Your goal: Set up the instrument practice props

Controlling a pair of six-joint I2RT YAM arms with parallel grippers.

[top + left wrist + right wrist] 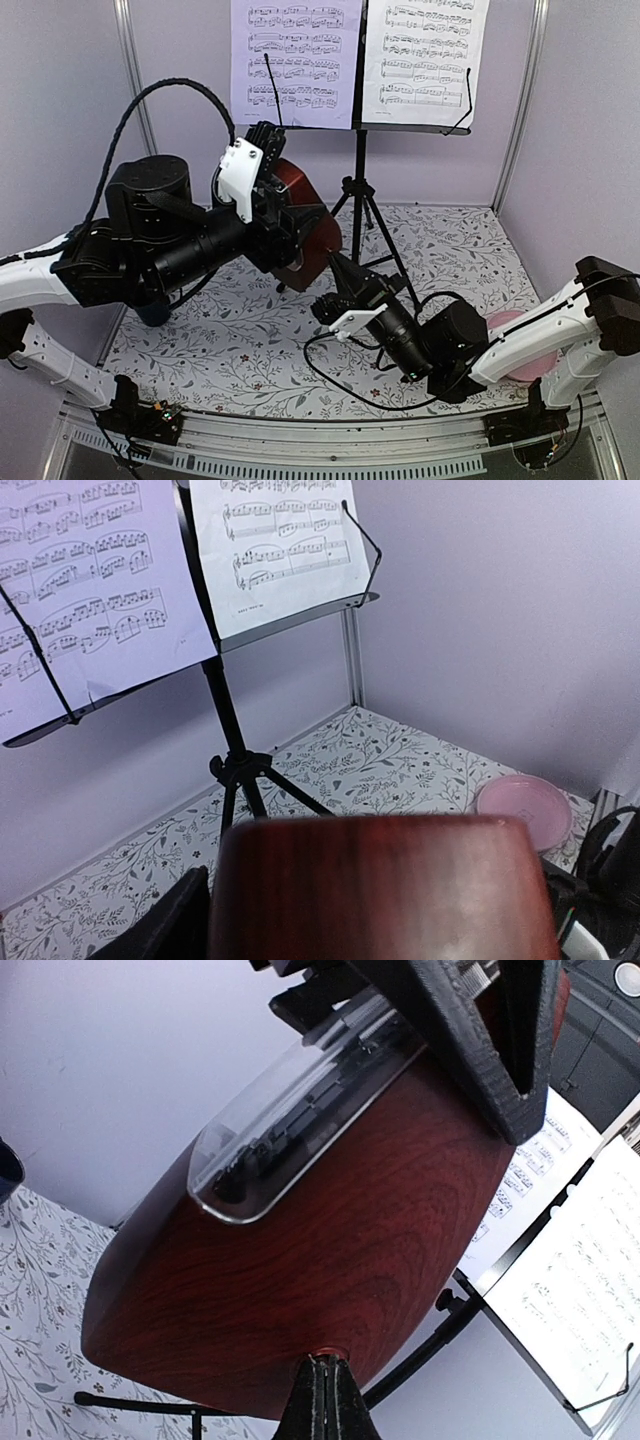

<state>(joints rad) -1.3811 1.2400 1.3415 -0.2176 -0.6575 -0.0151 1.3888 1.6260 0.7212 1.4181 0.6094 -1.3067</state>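
Left tool (283, 215) clamped wide across dark-red metronome (315, 238), holding it tilted, raised off floral counter (240, 340), just in front of black music stand (360, 180). Right tool (336, 263) fully closed, tips touching metronome's wooden side, low down. Two sheets of music (295, 60) rest on stand's desk at back.

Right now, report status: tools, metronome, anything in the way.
Left tool clamped on metronome, held tilted in the air. Right tool shut, tips at its side. Music stand up, both sheets on. Pink plate far right, not in the way.
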